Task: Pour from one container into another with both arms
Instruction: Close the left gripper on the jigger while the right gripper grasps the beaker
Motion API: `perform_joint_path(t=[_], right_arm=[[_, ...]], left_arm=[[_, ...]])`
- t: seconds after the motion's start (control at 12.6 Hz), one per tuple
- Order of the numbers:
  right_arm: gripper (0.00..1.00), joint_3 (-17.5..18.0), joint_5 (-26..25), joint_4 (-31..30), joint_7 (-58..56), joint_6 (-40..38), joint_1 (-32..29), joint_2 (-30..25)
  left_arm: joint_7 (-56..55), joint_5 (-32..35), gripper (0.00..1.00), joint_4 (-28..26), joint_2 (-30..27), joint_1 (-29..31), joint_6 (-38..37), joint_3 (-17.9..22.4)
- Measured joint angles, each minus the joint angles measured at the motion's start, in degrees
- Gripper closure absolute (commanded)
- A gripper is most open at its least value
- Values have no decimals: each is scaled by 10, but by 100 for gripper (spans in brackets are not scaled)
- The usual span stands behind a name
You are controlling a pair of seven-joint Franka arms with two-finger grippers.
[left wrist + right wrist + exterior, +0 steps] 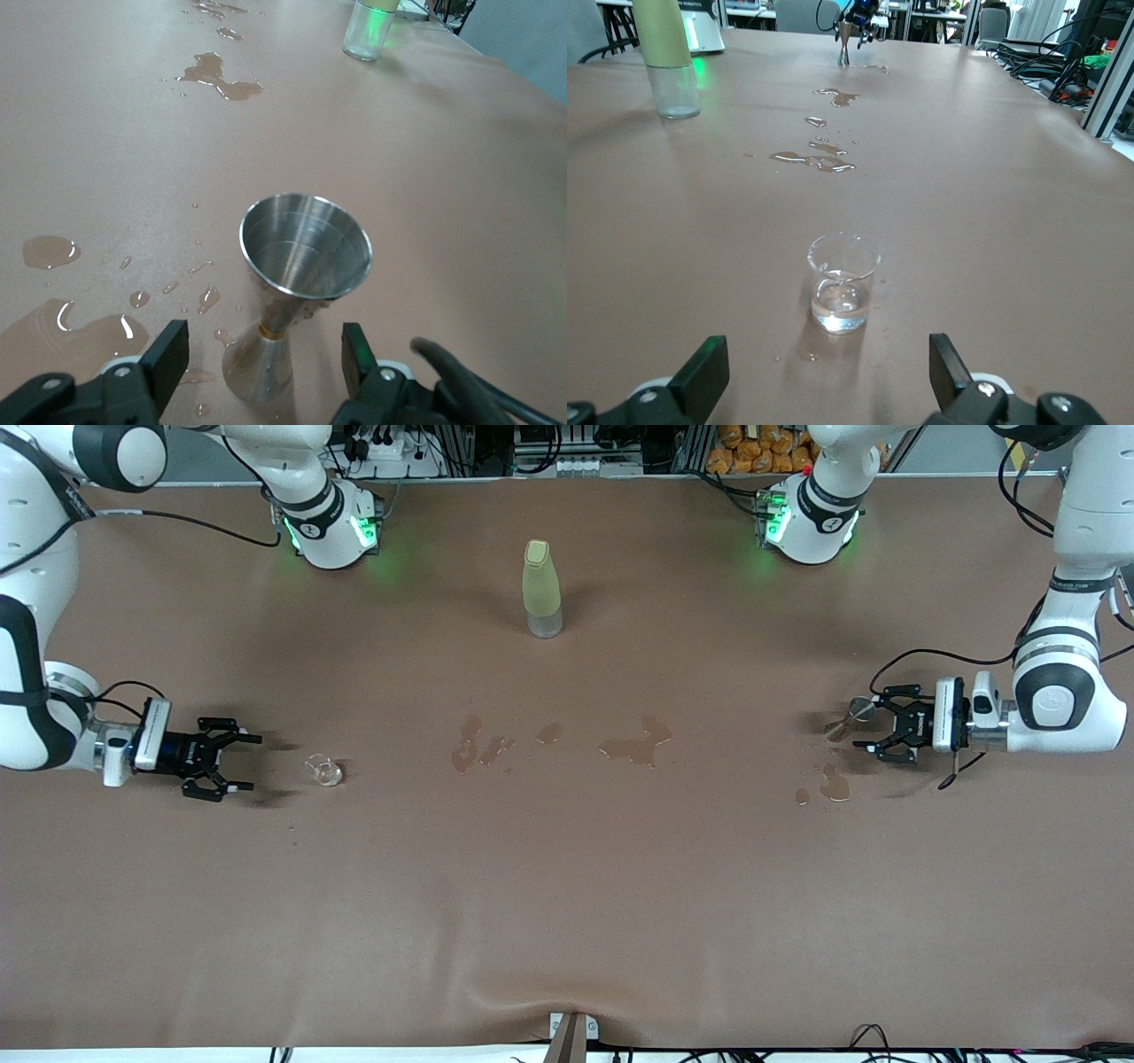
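Observation:
The silver hourglass jigger stands upright and empty on the brown table at the left arm's end. My left gripper is low over the table, and the jigger's base sits between its fingers with a gap on each side, so it is open. The clear glass cup holds a little water and stands at the right arm's end. Short of the cup, my right gripper is wide open and holds nothing. In the right wrist view the cup stands ahead of the right gripper.
A tall yellow-green bottle stands mid-table, farther from the front camera than both containers. Water puddles lie between the containers. More puddles lie beside the jigger. The two arm bases stand along the edge farthest from the front camera.

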Motion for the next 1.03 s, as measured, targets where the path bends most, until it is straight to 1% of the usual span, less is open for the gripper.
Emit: perform_joint_path(t=[0.4,0.48,0.63,0.79,1.03], right_arm=[[0,1,49,1,-28,-15,0,50],[0,3,60,2,-32,-15,0,63],[0,6,78,4,-38,-16,0,85],[0,10,91,7,-40,-16,1,98],[0,22,109,10,-42,-18,6,107]], left_arm=[[0,-16,23,-4,2,-1,6,-11],[0,-19,28,-6,2,-1,10,-12],[0,-20,32,-10,2,-1,12,-12],[0,-20,40,-12,3,-1,17,-12],[0,-20,46,-13,4,-1,20,-12]])
